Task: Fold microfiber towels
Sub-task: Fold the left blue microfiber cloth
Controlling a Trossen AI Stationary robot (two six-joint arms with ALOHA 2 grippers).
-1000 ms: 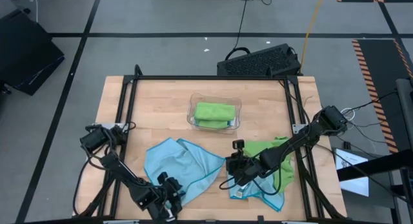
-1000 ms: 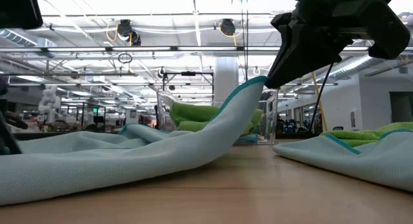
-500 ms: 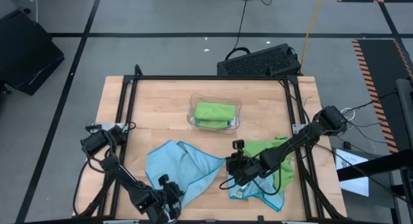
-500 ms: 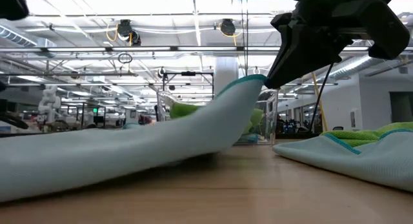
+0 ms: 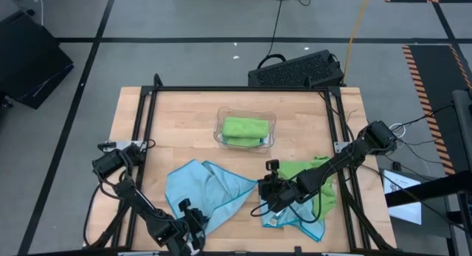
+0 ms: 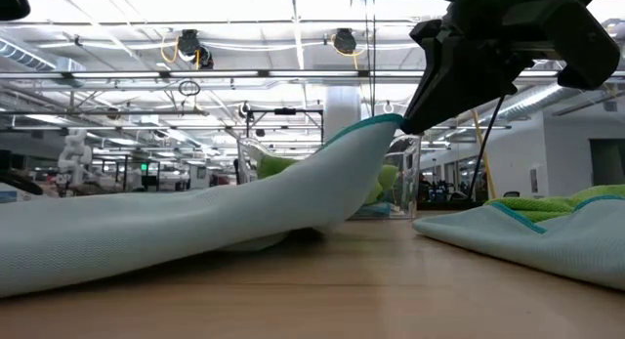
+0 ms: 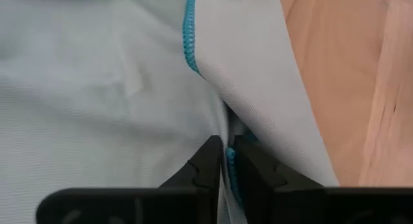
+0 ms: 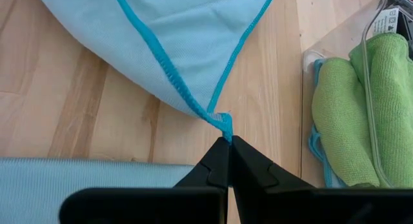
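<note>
A large industrial lab or workshop hall. The low view shows a high ceiling with long light strips point(image 6: 146, 12), exposed ducts and hanging fixtures point(image 6: 190, 46), and racks of equipment far off. From above, a grey concrete floor point(image 5: 184, 20) carries taped lines and hazard stripes point(image 5: 424, 71), with trailing cables point(image 5: 276, 20).

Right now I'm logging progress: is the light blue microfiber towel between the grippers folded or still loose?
Loose, not folded: the light blue microfiber towel lies rumpled, one corner pinched by the right gripper, an edge clamped by the left gripper.
</note>
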